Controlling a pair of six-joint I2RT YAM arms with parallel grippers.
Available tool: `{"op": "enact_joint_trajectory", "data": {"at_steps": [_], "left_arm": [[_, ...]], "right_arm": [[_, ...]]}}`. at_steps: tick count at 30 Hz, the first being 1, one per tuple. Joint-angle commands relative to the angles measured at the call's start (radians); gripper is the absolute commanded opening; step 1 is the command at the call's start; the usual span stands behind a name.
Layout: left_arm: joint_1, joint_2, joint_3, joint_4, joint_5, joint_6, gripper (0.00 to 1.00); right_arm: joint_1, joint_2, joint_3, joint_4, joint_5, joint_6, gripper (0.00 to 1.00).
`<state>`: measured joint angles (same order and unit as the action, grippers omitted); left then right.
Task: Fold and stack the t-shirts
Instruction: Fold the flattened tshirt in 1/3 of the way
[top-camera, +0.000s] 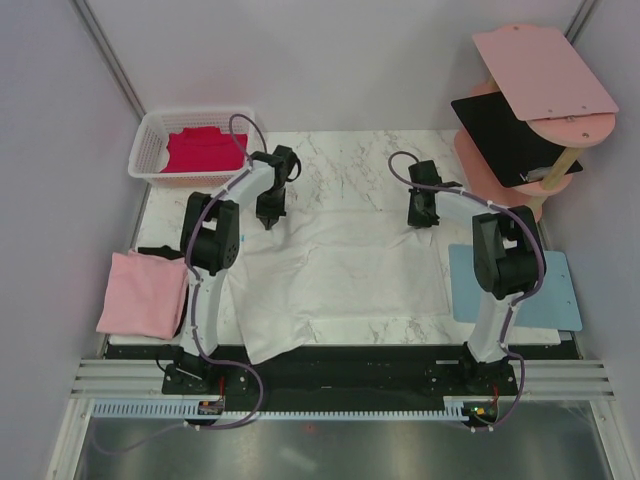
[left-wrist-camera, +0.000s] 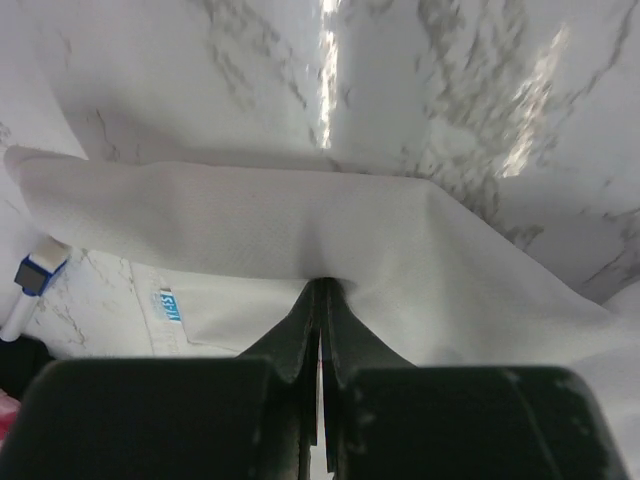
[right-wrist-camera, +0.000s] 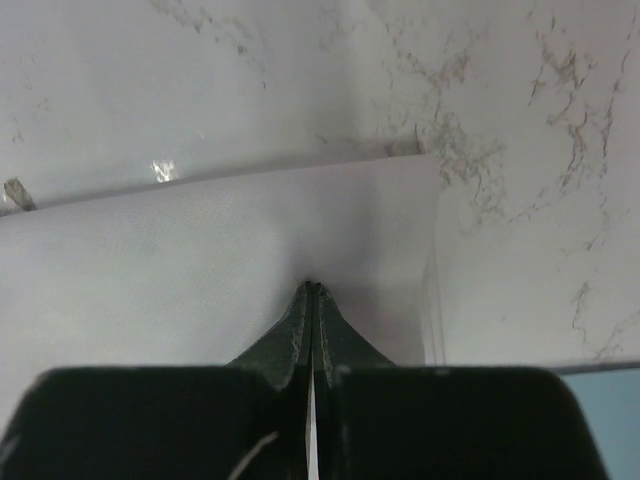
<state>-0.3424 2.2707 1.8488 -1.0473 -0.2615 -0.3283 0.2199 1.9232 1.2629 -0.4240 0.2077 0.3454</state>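
The large white t-shirt (top-camera: 335, 275) lies spread over the marble table. My left gripper (top-camera: 269, 217) is shut on its far left edge; the left wrist view shows the jaws pinching the white cloth (left-wrist-camera: 300, 230). My right gripper (top-camera: 421, 218) is shut on its far right edge, with the cloth (right-wrist-camera: 200, 260) pinched in the right wrist view. The light pink t-shirt (top-camera: 145, 292) lies folded at the left edge, on top of the black t-shirt (top-camera: 160, 252). The magenta-red t-shirt (top-camera: 205, 150) lies in the white basket (top-camera: 150, 140).
A light-blue mat (top-camera: 555, 290) lies at the right of the table. A pink shelf stand (top-camera: 540, 70) with a black board (top-camera: 505, 130) stands at the back right. The white shirt's near corner hangs over the front edge (top-camera: 270, 345).
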Motion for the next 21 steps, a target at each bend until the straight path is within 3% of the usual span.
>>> {"op": "enact_joint_trajectory", "data": {"at_steps": [1,7,13,16,21], "left_arm": [[0.003,0.094,0.153,0.017,-0.047,-0.032,0.02],[0.009,0.248,0.447,-0.063,-0.074,-0.012,0.02],[0.043,0.296,0.569,-0.073,-0.062,0.003,0.02],[0.017,0.201,0.49,-0.013,-0.07,0.032,0.02],[-0.058,-0.161,0.216,0.142,-0.102,0.041,0.03]], "right_arm": [[-0.014,0.08,0.065,0.011,0.062,0.021,0.0],[-0.053,0.172,0.185,0.005,0.085,0.018,0.0],[-0.059,0.243,0.326,0.022,0.108,-0.025,0.0],[-0.054,0.14,0.273,0.112,0.104,-0.042,0.0],[-0.03,-0.19,0.083,0.197,0.107,-0.06,0.03]]}}
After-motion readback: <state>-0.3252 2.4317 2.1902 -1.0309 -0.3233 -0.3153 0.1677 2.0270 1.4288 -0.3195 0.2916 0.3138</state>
